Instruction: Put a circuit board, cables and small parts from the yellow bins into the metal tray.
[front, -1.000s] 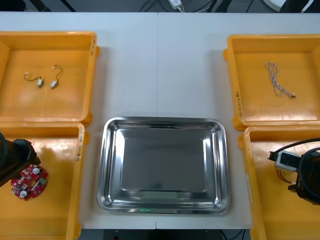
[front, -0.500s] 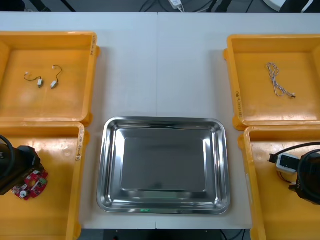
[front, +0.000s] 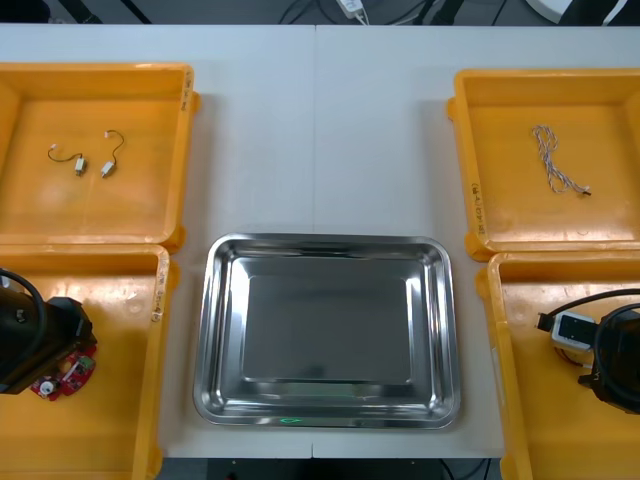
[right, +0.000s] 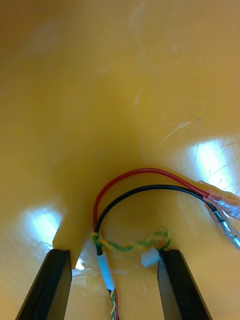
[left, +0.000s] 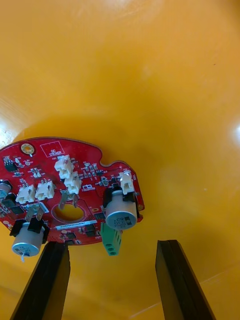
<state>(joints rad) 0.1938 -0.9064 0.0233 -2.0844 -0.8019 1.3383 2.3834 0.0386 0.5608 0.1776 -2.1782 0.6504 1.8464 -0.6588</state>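
The left gripper is held low over the circuit board, in the yellow bin at 8 o'clock of the metal tray. Its fingers are spread wide, and the board is offset toward one finger. Before closing, the board's rim should be centred between them. The right gripper, at 4 o'clock of the tray, is spread wide around the red and black cables, which are best pinched at the twisted section.

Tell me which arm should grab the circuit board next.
Left. The left gripper hangs open in the near left bin, at the edge of the red circuit board. The right gripper is open over cables, across the metal tray.
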